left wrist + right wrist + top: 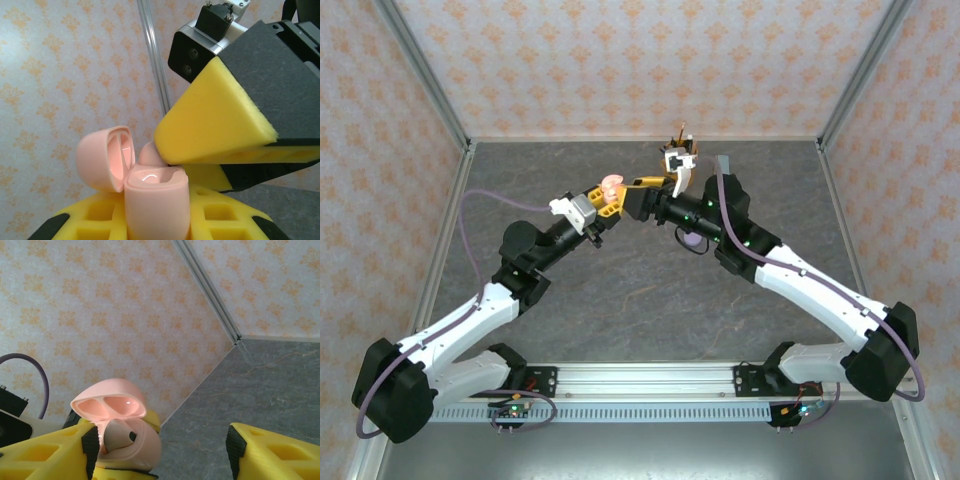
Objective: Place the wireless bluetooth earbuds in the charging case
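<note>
Backdrop: grey stone-look table (260,390), boxed in by orange-patterned wallpaper (100,315).
Left gripper (606,200): clenched on the pale pink charging case (157,205), held aloft at upper centre of the overhead frame, lid (105,157) hinged open.
Earbud (149,152): pale pink, sitting in the case's well with its rounded head poking out; long axis looks upright in frame, stem down and hidden.
Right gripper (161,445): jaws spread, nothing between them; one yellow pad (215,120) touches the earbud's head.
Risk: the bud seems only part-seated; a snagging pad could tip it out onto the table.

Left pincer (605,198) clamped, right pincer (161,445) spread, tips close.
</note>
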Motion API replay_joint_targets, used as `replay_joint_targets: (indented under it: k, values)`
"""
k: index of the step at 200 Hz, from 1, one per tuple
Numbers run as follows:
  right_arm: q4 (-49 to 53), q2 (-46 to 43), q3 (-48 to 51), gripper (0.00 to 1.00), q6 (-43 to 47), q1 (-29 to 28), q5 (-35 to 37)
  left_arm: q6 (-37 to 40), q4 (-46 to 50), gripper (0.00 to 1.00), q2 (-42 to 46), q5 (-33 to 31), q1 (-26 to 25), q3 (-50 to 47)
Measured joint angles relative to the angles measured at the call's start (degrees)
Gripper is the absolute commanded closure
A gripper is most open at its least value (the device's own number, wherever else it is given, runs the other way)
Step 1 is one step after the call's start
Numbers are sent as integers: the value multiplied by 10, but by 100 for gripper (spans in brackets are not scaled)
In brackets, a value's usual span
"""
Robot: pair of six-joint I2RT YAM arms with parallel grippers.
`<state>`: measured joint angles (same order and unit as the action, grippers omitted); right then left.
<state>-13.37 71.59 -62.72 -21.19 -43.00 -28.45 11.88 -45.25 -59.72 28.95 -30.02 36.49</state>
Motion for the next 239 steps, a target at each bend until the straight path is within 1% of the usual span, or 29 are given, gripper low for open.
replay_joint_targets:
  k: [14, 88, 106, 130, 157, 174, 187, 198, 239]
  values:
    - [4, 0, -6, 27, -3, 1, 0, 0, -5, 100, 0, 0, 0, 0]
    - [6, 3, -52, 26, -21, 4, -5, 0, -7, 100, -1, -1, 0, 0]
    - [8, 2, -55, 26, -22, 7, -3, 0, -7, 100, -1, -10, 0, 0]
    - [37, -11, -54, 25, -29, 18, 19, 0, -7, 100, -3, -32, 0, -3]
    - [80, -37, -42, 24, -48, 47, 59, 1, -8, 100, -5, -68, 0, -3]
    - [110, -30, -40, 25, -58, 60, 77, 1, -9, 100, -5, -87, 1, -3]
    - [134, -2, -42, 27, -63, 63, 82, 0, -9, 100, -5, -100, 6, -3]
    - [159, 43, -54, 28, -66, 63, 80, -1, -10, 100, -5, -108, 13, -3]
    - [237, 281, -134, 36, -44, 63, 59, -15, -17, 100, 1, -135, 42, -3]
